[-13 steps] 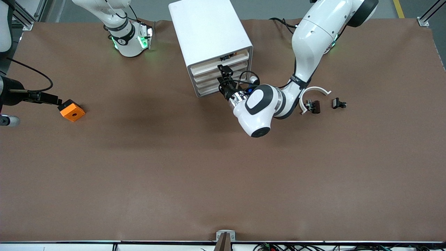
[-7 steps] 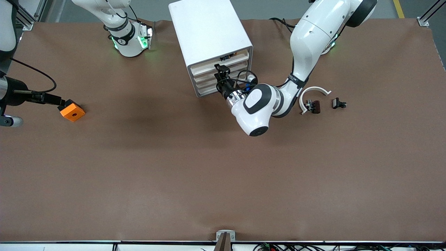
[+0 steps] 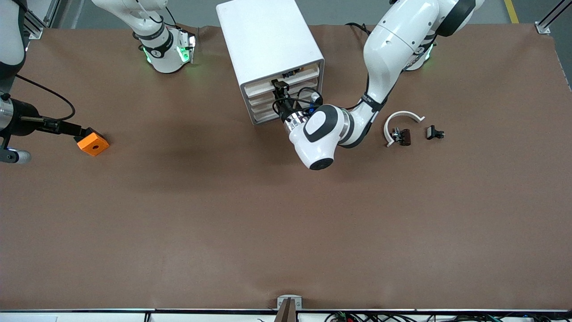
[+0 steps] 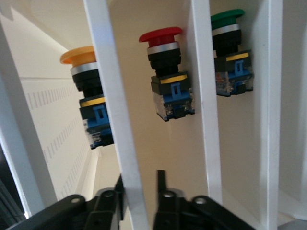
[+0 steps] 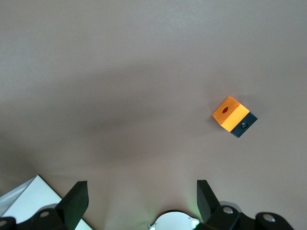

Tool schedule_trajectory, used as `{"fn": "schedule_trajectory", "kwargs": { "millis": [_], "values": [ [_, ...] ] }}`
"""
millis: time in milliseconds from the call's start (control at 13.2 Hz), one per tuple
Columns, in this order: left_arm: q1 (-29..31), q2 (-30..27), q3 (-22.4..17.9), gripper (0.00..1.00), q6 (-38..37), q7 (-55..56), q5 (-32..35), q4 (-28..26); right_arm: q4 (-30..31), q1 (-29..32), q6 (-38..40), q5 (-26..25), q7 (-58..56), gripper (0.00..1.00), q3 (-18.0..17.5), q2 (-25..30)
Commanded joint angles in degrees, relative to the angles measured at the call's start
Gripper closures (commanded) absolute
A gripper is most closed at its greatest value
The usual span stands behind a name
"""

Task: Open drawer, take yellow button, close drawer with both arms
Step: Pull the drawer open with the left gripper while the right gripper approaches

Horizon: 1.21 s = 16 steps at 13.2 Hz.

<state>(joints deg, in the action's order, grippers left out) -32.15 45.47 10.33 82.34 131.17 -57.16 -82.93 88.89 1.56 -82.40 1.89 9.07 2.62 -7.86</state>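
The white cabinet (image 3: 268,36) stands at the robots' side of the table, midway between the two bases. Its drawer (image 3: 261,88) is the upper one, with a cream-white front strip (image 4: 112,96). My left gripper (image 3: 280,86) is at that strip, fingers on either side: one finger (image 4: 118,191) touches it, the other stands a small gap away. Past the strips lie three push-buttons: the yellow-capped button (image 4: 81,57), a red one (image 4: 162,36) and a green one (image 4: 226,17). My right gripper (image 5: 141,196) waits open over the table at the right arm's end, nothing between its fingers.
An orange square block (image 3: 92,143) with a hole lies on the table close to the right gripper (image 3: 77,131). Toward the left arm's end lie a white curved piece (image 3: 404,116) and two small black-brown clips (image 3: 401,135) (image 3: 434,133).
The left gripper has moved in to the cabinet front and its fingers have narrowed around the drawer's strip. The right arm has barely shifted.
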Motion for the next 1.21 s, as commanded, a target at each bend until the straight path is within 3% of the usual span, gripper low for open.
{"fn": "schedule_trajectory", "kwargs": {
  "millis": [0,151,227,1135],
  "values": [
    [-0.19,1.20,-0.75,0.76,0.01,3.81,-0.59,1.20,-1.87,-2.60,0.83,0.40,7.60,0.00,0.02,-0.14],
    [0.33,1.29,-0.92,0.88,0.63,4.44,-0.50,1.20,-2.57,-5.85,0.92,0.40,14.98,0.00,0.02,-0.14],
    [0.42,1.29,-1.19,1.00,0.72,4.44,-0.50,1.28,-3.45,-7.95,1.10,0.40,19.19,0.00,0.02,-0.14],
    [1.47,1.47,-7.16,1.00,2.74,3.74,-0.67,2.86,-5.30,-28.97,1.10,1.72,61.30,0.00,-0.07,-0.14]
  ]
}}
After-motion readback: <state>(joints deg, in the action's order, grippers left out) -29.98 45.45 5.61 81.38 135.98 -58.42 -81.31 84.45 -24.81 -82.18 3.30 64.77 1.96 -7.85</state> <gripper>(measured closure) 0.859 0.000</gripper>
